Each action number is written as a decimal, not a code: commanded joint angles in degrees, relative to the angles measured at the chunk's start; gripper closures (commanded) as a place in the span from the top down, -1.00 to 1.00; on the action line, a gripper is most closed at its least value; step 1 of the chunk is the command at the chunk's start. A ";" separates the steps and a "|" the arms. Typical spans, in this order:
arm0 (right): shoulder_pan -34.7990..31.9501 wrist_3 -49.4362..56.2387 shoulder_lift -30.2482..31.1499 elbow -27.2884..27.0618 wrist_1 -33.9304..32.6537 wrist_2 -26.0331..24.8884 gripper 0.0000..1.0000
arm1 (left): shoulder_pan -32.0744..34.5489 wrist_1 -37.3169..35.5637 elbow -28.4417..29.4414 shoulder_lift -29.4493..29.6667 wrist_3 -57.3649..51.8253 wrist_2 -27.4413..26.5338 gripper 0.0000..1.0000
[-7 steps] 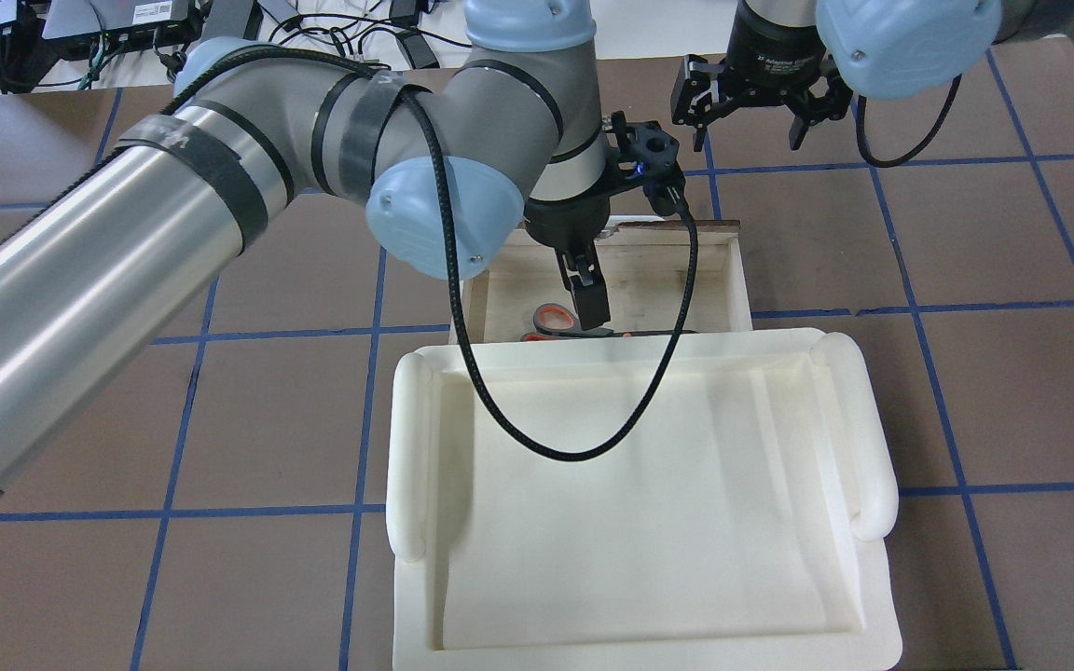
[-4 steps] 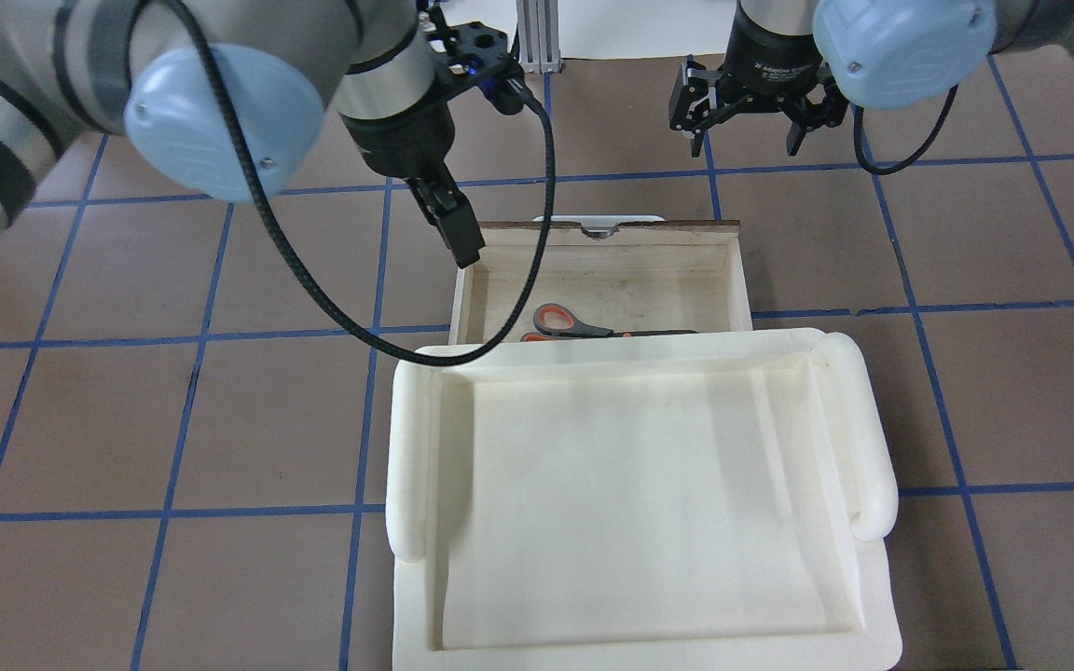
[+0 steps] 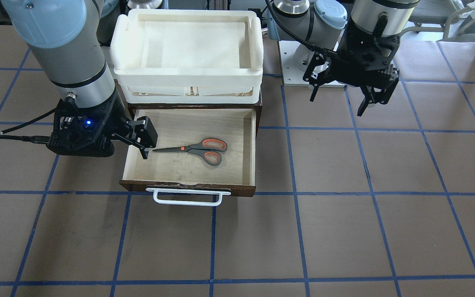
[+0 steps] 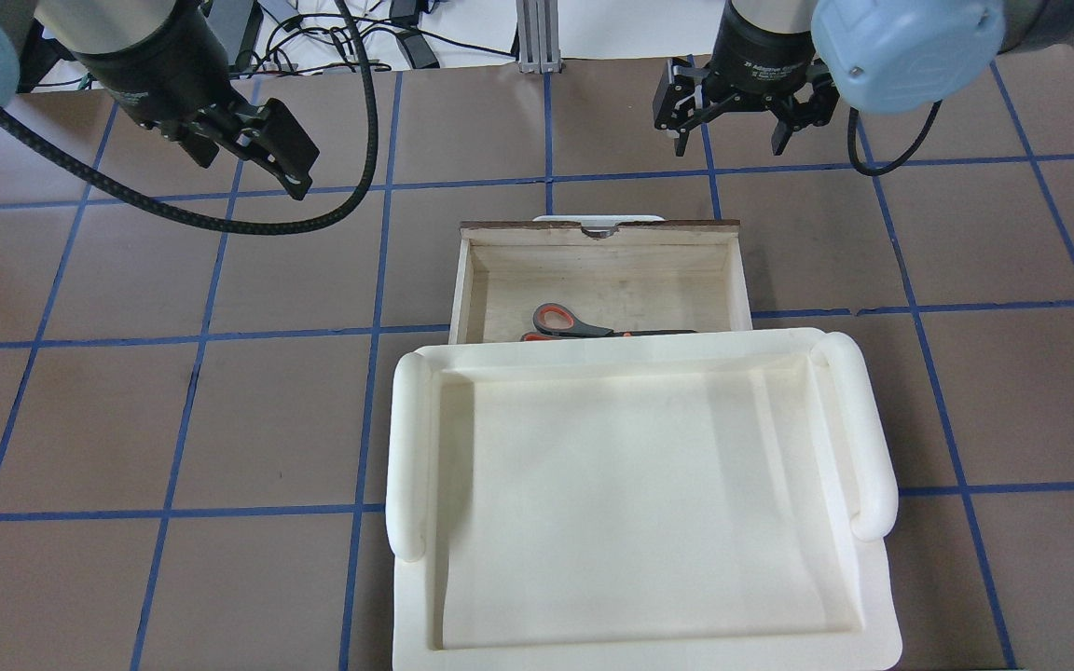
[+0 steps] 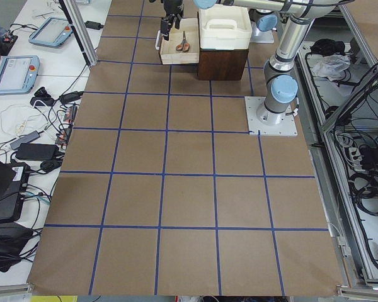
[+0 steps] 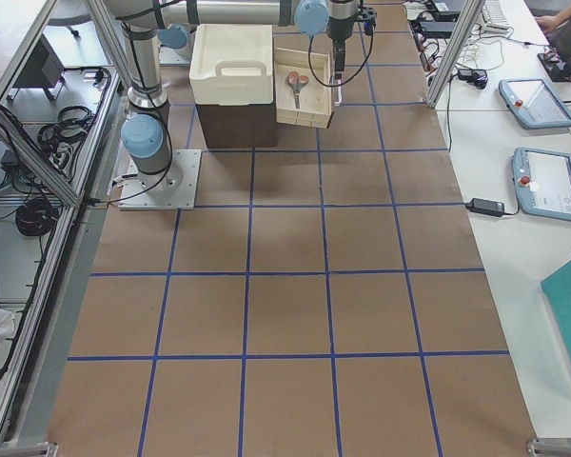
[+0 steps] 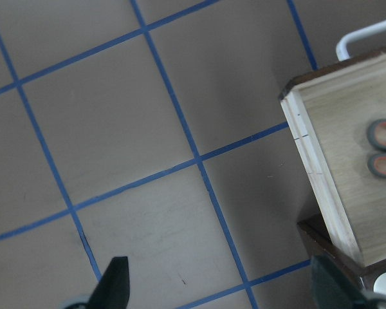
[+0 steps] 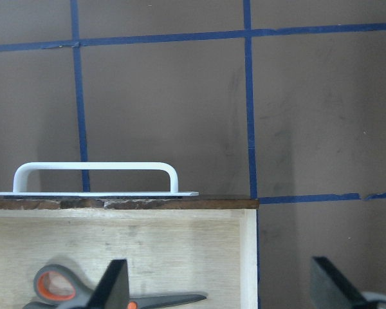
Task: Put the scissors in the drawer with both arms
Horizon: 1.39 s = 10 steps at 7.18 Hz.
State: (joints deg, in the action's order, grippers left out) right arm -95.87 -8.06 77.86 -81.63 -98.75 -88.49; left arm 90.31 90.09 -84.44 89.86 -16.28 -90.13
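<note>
The scissors point(image 3: 196, 149) lie flat inside the open drawer point(image 3: 188, 187), handles toward the robot's left. In the overhead view the scissors point(image 4: 584, 326) are partly hidden by the tray's edge. My left gripper point(image 4: 250, 172) is open and empty, raised over the table well left of the drawer point(image 4: 598, 228). Its wrist view shows the drawer corner point(image 7: 315, 174) and the scissor loops point(image 7: 383, 148). My right gripper point(image 4: 728, 140) is open and empty, hovering over the drawer's right side. Its wrist view shows the white handle point(image 8: 93, 170) and scissors point(image 8: 83, 293).
A cream-white plastic tray point(image 4: 406, 438) sits on top of the brown cabinet behind the drawer, and also shows in the front-facing view point(image 3: 116, 45). The table is brown with blue grid lines. Cables and devices lie past the far edge.
My left gripper has withdrawn from over the drawer, moving left and away, open. The scissors stay lying in the drawer. My right gripper has shifted slightly.
</note>
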 commanded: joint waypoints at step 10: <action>-0.02 1.12 7.30 -3.10 4.18 -2.21 1.00 | -0.67 0.35 -2.22 -1.97 16.46 -0.66 1.00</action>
State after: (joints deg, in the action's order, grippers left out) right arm -95.89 -7.15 85.11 -84.57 -94.51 -90.64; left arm 89.65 90.44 -86.65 87.93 0.22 -90.78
